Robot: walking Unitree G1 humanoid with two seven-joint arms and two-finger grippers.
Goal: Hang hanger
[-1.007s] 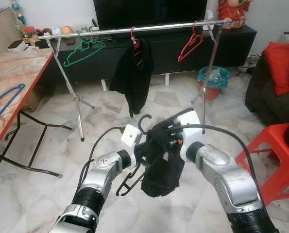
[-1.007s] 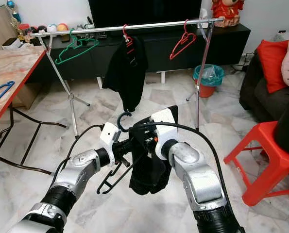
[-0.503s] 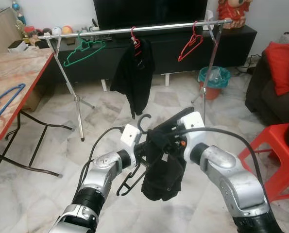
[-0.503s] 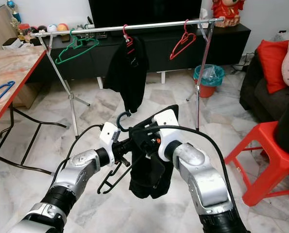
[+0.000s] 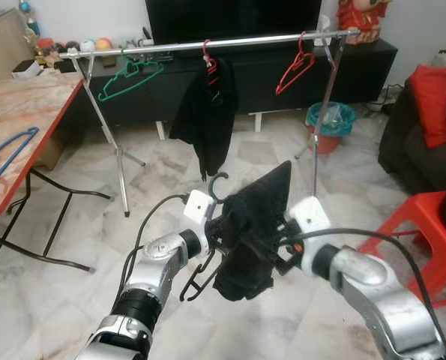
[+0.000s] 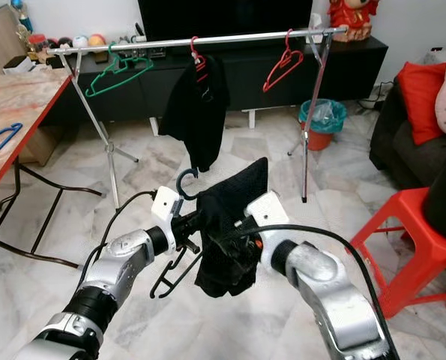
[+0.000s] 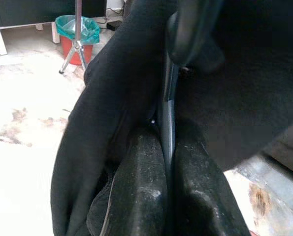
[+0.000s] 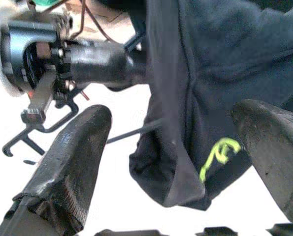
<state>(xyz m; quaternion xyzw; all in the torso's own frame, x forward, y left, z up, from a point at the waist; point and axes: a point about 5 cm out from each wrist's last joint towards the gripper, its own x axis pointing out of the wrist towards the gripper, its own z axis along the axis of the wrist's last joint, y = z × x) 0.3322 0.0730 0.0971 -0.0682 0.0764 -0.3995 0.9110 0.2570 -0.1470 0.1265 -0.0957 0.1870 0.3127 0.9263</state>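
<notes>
Two grippers at work: left gripper clamps tight on black hanger under the black garment; right gripper spread wide beside the cloth.

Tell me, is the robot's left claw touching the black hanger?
Touching. In the left wrist view the left gripper has both fingers pressed shut against the black hanger, with no gap, and the black garment draped around it.

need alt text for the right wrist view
Two open black fingers frame a dark garment with a yellow-green mark, draped on a black hanger held by the left gripper above a pale floor.
</notes>
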